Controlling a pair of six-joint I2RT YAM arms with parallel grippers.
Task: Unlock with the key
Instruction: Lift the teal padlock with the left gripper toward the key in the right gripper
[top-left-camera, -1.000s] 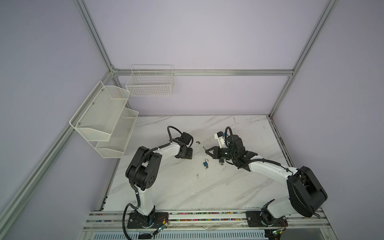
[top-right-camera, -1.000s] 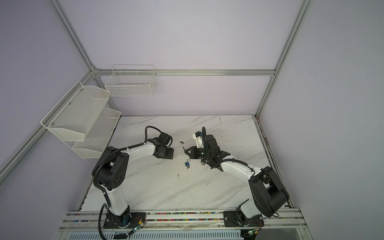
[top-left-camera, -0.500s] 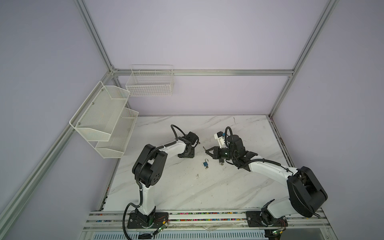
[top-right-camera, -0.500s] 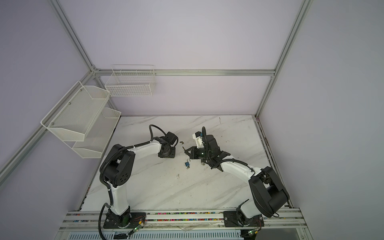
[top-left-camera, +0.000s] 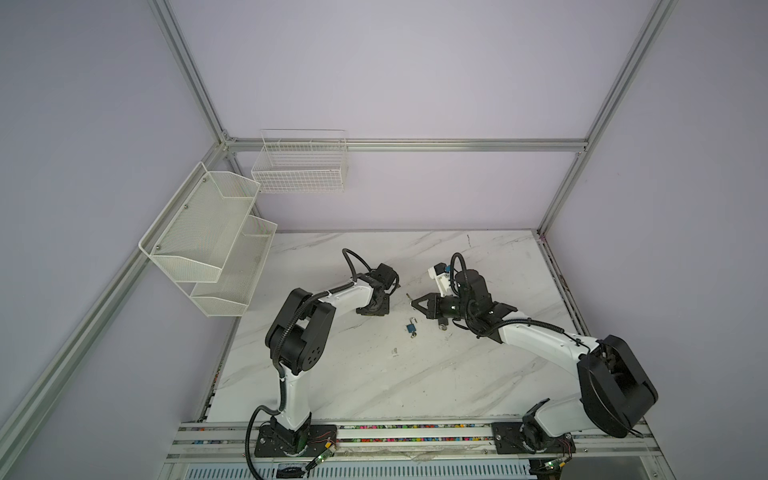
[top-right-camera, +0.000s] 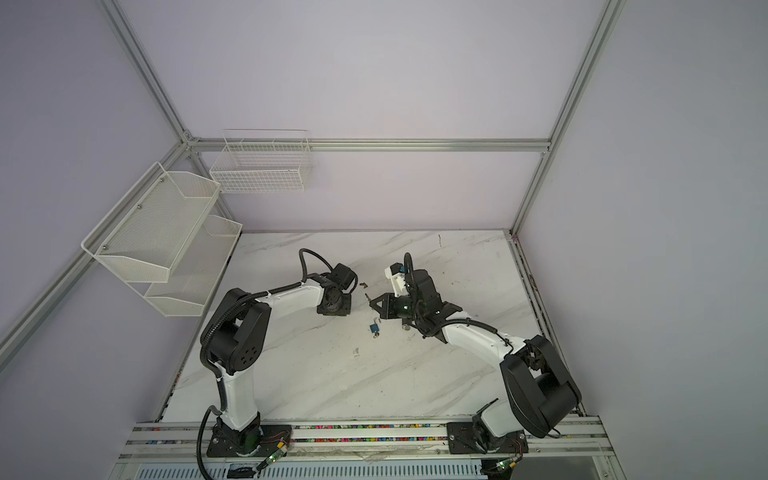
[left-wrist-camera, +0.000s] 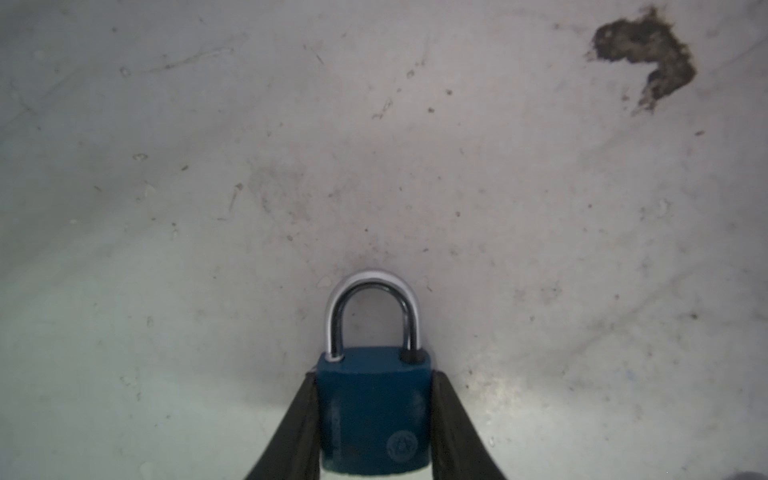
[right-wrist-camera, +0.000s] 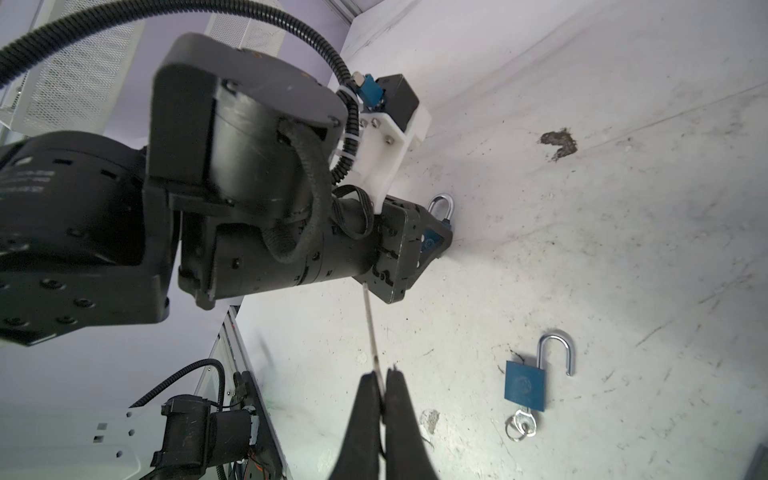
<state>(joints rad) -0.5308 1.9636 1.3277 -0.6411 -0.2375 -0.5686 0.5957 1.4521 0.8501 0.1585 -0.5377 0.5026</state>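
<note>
A blue padlock (left-wrist-camera: 374, 411) with its silver shackle closed sits on the marble table. My left gripper (left-wrist-camera: 373, 376) is shut on it, one finger pressed to each side of its body. In the right wrist view the same padlock (right-wrist-camera: 432, 241) shows between the fingers of the left gripper (right-wrist-camera: 440, 237). My right gripper (right-wrist-camera: 384, 374) is shut on the key (right-wrist-camera: 371, 324), whose thin blade points toward the left gripper. In both top views the left gripper (top-left-camera: 376, 309) and the right gripper (top-left-camera: 411, 303) face each other a short gap apart near the table's middle.
A second blue padlock (right-wrist-camera: 524, 386) lies with its shackle swung open and a ringed key (right-wrist-camera: 521, 426) in it, also seen in a top view (top-left-camera: 411, 329). A dark stain (left-wrist-camera: 648, 54) marks the table. White mesh shelves (top-left-camera: 208, 249) and a wire basket (top-left-camera: 299, 166) hang on the left and back walls.
My left arm's jaws have closed in on the padlock. The right arm with the key has stayed still.
</note>
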